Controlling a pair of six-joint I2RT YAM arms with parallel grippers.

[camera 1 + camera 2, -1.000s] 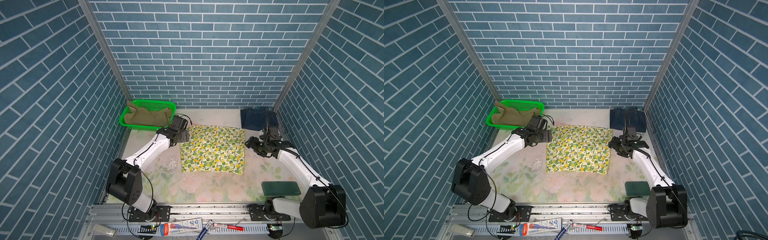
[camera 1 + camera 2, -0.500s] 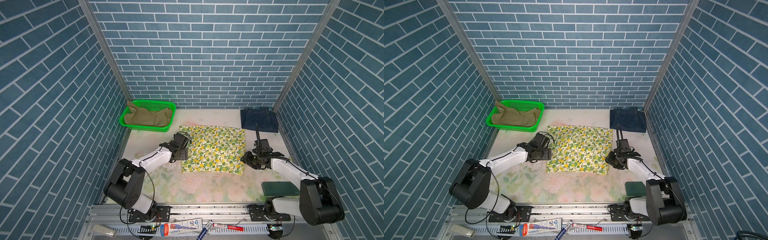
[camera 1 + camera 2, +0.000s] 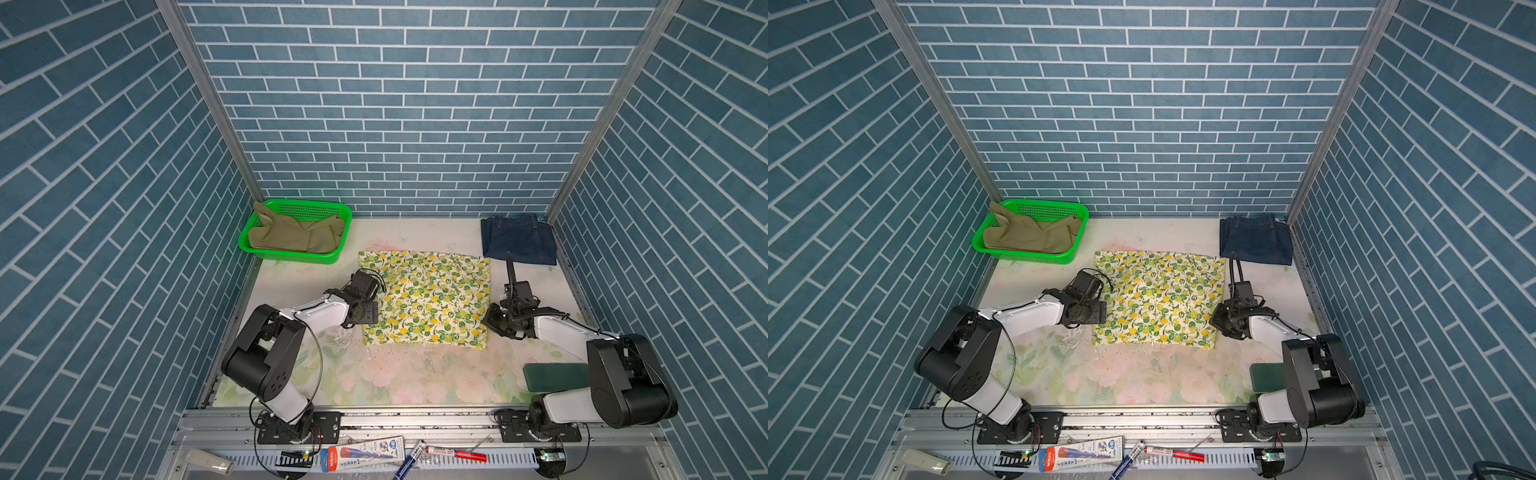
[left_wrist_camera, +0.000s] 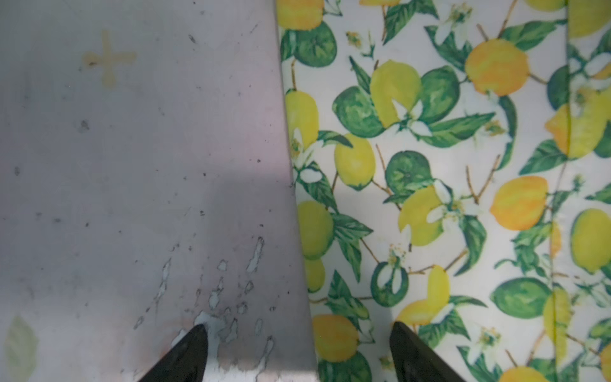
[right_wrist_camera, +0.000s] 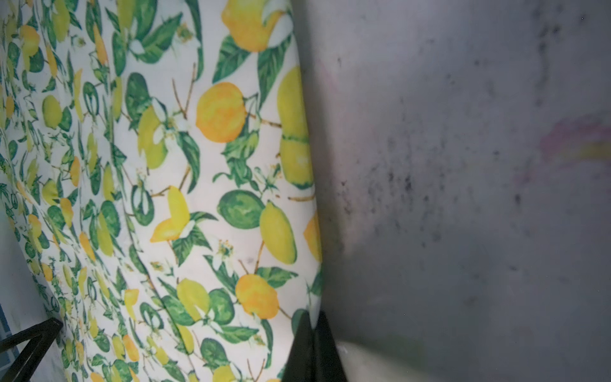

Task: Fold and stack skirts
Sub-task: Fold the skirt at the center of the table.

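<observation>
The lemon-print skirt [image 3: 424, 297] [image 3: 1158, 297] lies flat mid-table, folded into a rectangle. My left gripper [image 3: 372, 312] [image 4: 299, 334] is open and straddles the skirt's left edge near the front corner. One finger [image 4: 191, 347] is over the bare table, and the other [image 4: 410, 347] is over the print [image 4: 429, 165]. My right gripper [image 3: 486, 320] [image 5: 312, 317] is shut on the right edge of the lemon cloth [image 5: 165, 165]. The denim skirt [image 3: 517, 243] [image 3: 1254, 241] lies folded at the back right. The khaki skirt [image 3: 291, 237] [image 3: 1030, 235] is crumpled in the basket.
The green mesh basket [image 3: 291, 258] stands at the back left against the wall. A dark green flat object [image 3: 552, 376] lies at the front right beside the right arm's base. A tube [image 3: 365, 451] and pens [image 3: 455, 453] lie on the front rail.
Both arms came forward along the lemon skirt's side edges and dropped low. The right gripper closed on the right edge. The left gripper stayed open.
</observation>
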